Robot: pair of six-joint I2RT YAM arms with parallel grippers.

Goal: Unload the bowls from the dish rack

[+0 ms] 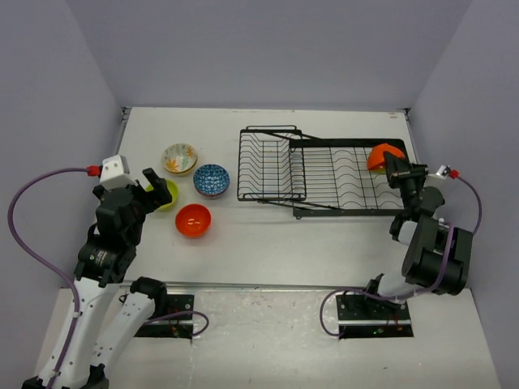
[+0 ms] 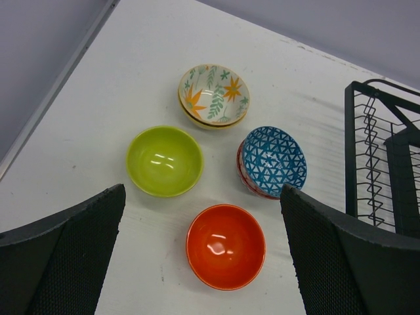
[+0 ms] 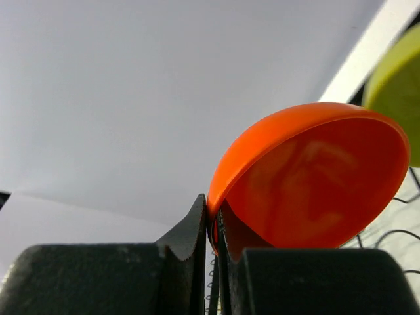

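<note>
The right hand (image 3: 211,213) is pinched tight on the rim of a shiny orange bowl (image 3: 315,184). That bowl is tipped on its side at the right end of the black wire dish rack (image 1: 324,174). The left hand (image 2: 203,190) is wide open and holds nothing. Below it, four little bowls sit close together on the white bench (image 2: 131,79): a flowery bowl (image 2: 214,95), a blue bowl (image 2: 272,161), a green bowl (image 2: 164,160) and a second orange bowl (image 2: 226,246).

Logged on left arm (image 1: 105,251): black joint housings, white lower links, white camera block (image 1: 116,170) at wrist. Right arm (image 1: 434,255): mostly black. Purple cables (image 1: 20,219) off both wrists, red end fittings. Left fingers (image 2: 72,249) black, fine mesh texture; right fingers (image 3: 187,243) black, smooth-edged.
</note>
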